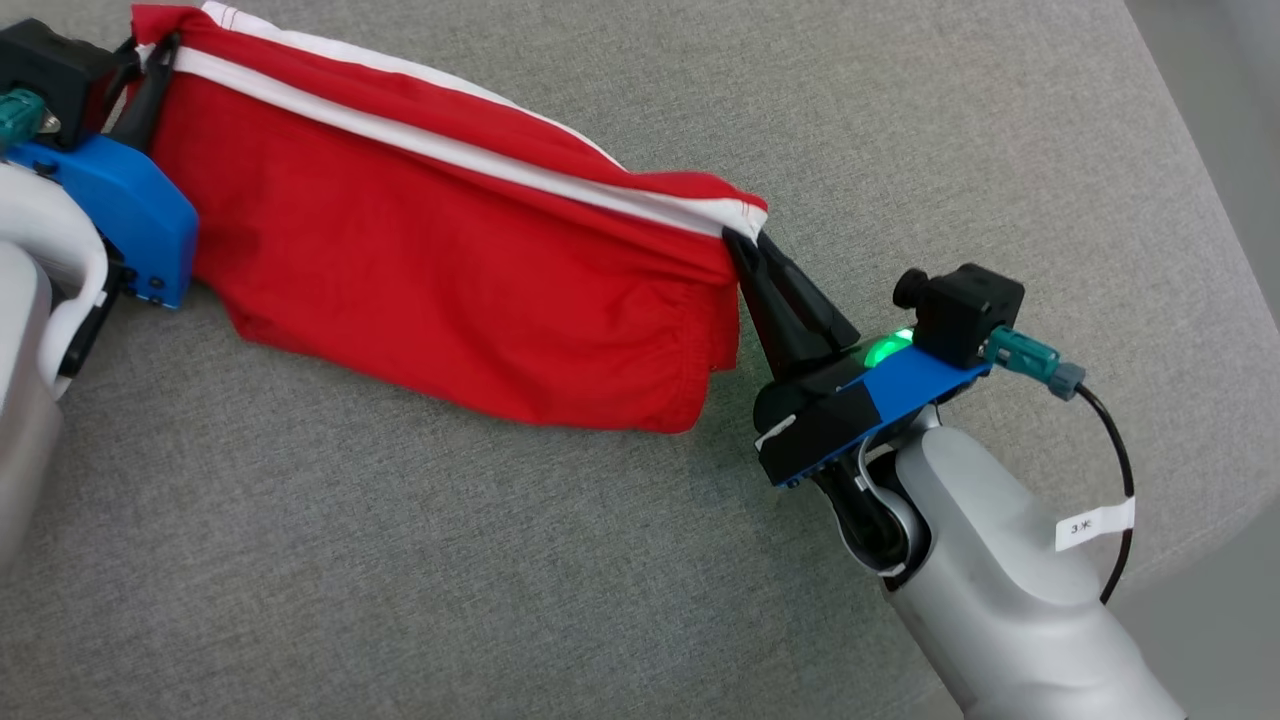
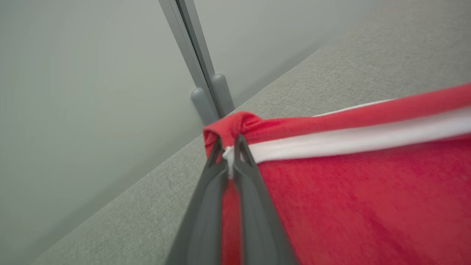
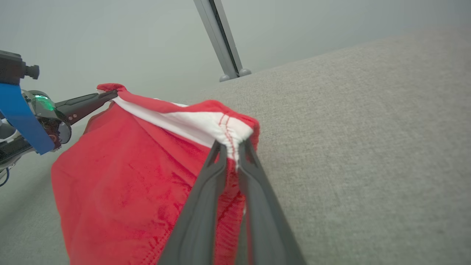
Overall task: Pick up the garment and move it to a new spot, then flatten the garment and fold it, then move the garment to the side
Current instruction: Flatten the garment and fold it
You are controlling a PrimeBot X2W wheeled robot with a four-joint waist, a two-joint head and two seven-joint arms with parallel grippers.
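**Red garment stretched taut between two clamped grippers**

The garment [image 1: 450, 290] is soft red knit cloth with a white band [image 1: 420, 140] running along its upper edge and a stitched hem at the end. It hangs as a long, slightly sagging pouch shape over the grey surface [image 1: 900, 120], a coarse woven upholstery. It reaches from near the surface's left edge toward its middle. Whether its lower fold touches the weave cannot be told.

The left gripper [image 1: 165, 48] has its dark fingers pressed together on the garment's left corner, with white band bunched between the tips. In the left wrist view this corner sits just beside the surface's edge, and a smooth grey metal post [image 2: 195, 55] stands beyond it.

The right gripper [image 1: 745, 240] is pinched closed on the opposite corner, puckering the white hem. A green light [image 1: 885, 350] glows on its black and blue mount.
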